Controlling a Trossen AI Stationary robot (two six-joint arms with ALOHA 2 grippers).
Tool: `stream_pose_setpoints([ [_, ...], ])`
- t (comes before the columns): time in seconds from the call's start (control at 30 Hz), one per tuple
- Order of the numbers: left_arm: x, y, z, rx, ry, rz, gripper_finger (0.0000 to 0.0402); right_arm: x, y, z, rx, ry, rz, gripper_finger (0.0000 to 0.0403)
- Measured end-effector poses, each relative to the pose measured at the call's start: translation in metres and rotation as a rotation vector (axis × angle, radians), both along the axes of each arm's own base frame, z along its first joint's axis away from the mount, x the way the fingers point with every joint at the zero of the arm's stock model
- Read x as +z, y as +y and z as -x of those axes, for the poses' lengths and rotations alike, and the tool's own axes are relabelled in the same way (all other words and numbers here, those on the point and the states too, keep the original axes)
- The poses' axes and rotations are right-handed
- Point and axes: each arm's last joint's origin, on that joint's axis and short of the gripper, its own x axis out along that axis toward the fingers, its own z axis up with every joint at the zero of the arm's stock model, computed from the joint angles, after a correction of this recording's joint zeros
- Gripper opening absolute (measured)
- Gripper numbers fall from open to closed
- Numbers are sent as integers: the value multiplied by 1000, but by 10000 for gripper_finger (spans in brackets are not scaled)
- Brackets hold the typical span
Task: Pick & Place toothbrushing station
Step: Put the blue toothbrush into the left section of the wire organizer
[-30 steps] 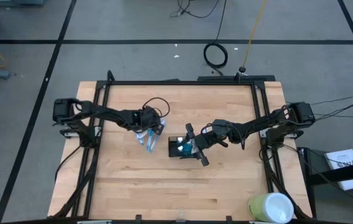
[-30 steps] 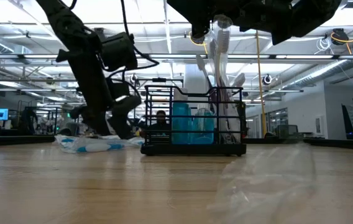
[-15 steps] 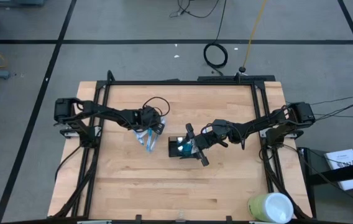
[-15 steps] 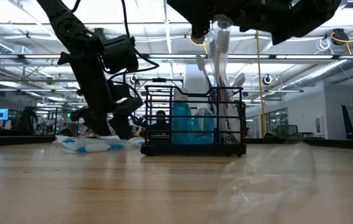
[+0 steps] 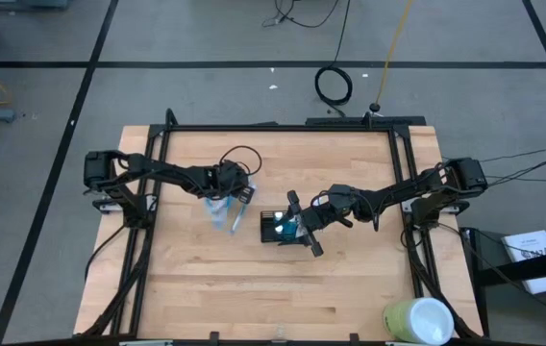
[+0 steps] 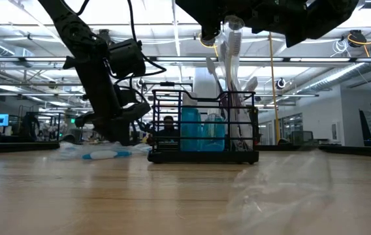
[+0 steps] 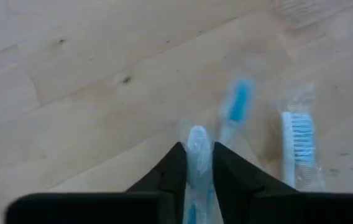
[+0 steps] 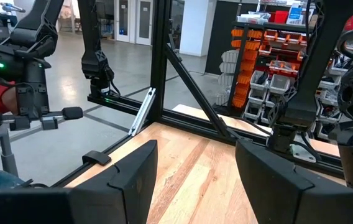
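Toothbrushing station (image 6: 203,128): black wire box; left end effector (image 7: 195,163) grips wrapped toothbrush (image 7: 197,149).

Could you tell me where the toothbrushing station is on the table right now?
In the high view the toothbrushing station sits near the table's middle, under the right end effector, with wrapped toothbrushes beside it toward the left arm.

Grey floor (image 5: 42,115) with dark lines surrounds the wooden table (image 5: 254,279); orange bin shelving (image 8: 270,46) stands beyond the table.
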Motion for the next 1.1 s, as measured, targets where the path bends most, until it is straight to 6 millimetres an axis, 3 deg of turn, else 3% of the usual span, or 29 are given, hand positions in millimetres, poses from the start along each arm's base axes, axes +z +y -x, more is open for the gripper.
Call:
stream_pose_setpoints([
  [0.17,9,-4,-4,-65,-18,-3,50,0,0,0,0,0,0,210],
  [0.4,55,-25,-2,-125,-163,-103,50,0,0,0,0,0,0,210],
  [0.57,99,-55,9,-196,-305,-281,50,0,0,0,0,0,0,210],
  [0.73,137,-99,12,-316,-493,-577,50,0,0,0,0,0,0,210],
  [0.9,137,-127,15,-411,-623,-815,50,0,0,0,0,0,0,210],
  [1.1,109,-124,23,-540,-899,-938,50,0,0,0,0,0,0,210],
])
